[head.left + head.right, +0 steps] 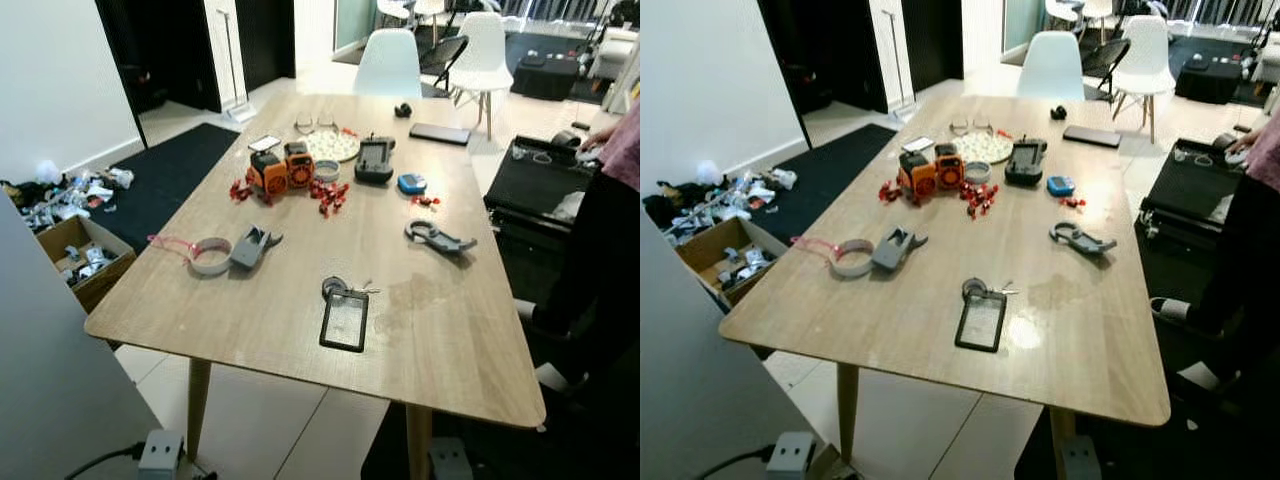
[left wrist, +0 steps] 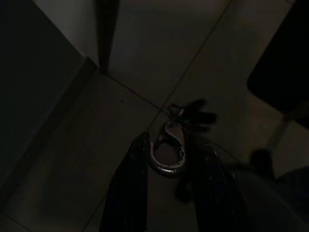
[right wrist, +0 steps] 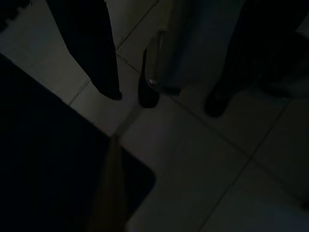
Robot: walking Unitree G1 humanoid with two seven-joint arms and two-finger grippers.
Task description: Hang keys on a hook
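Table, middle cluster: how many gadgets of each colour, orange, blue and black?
Orange gadgets: 2
Blue gadget: 1
Black gadget: 1
Total: 4

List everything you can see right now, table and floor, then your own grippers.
Table: 1, light wood, ahead.
Card holder with keys: 1, black, near table edge.
Orange gadgets: 2, table middle.
Red bits: several, beside the gadgets.
Tape roll: 1, whitish, table's left.
Grey clip: 1, table's right.
Phone: 1, black, far end.
Chairs: 2, white, beyond table.
Cardboard box: 1, floor, left.
Person: 1, right edge.
Left gripper: fingers around a metal carabiner.
Right gripper: hangs idle above the floor.
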